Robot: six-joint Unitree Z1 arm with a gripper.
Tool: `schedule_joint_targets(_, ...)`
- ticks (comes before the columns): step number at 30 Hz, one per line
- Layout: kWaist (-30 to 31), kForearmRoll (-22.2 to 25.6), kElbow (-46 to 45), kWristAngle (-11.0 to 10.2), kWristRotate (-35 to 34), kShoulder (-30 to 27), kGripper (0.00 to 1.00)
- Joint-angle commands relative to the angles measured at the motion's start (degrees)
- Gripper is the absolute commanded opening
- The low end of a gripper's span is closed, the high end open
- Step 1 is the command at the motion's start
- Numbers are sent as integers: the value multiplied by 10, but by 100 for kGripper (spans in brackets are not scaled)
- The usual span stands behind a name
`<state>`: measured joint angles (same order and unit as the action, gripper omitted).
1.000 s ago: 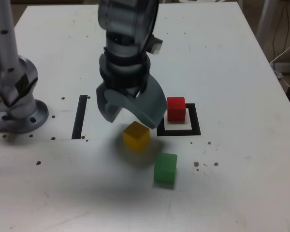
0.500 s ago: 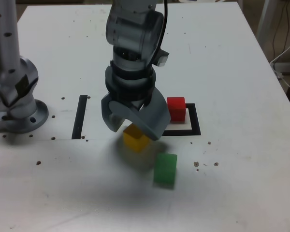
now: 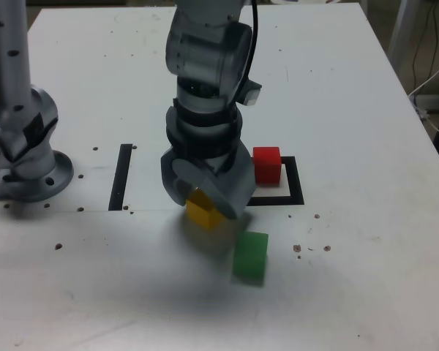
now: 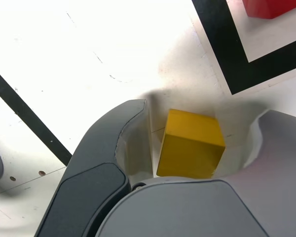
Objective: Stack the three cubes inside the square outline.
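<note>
The yellow cube [image 3: 203, 213] rests on the white table just off the square outline's [image 3: 296, 191] corner, on the exterior view's left. My gripper [image 3: 201, 205] has come down over it with a jaw on either side. In the wrist view the yellow cube [image 4: 192, 143] sits between the jaws of the gripper [image 4: 202, 116], and a narrow gap shows on each side, so the jaws are open around it. The red cube [image 3: 266, 164] stands inside the outline [image 4: 227, 54] at its far corner. The green cube [image 3: 250, 255] lies nearer the camera, outside the outline.
A straight black strip [image 3: 121, 176] runs on the table to the exterior view's left of the gripper. The arm's grey base [image 3: 22, 146] stands at the left edge. Small dark specks dot the table. Cables hang past the table's right edge.
The gripper has dropped from above the yellow cube down around it. Its jaws have narrowed from wide open to close beside the cube. No cube has moved.
</note>
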<state>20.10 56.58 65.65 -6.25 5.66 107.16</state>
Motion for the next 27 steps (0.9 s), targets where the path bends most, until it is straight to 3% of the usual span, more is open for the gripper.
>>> schedule_joint_targets(1, 1, -1, -2, 2, 2, 2, 26)
schedule_joint_targets(19, 1, 8, -1, 5, 3, -2, 22)
schedule_joint_targets(27, -9, 76, 45, 0, -24, -12, 22)
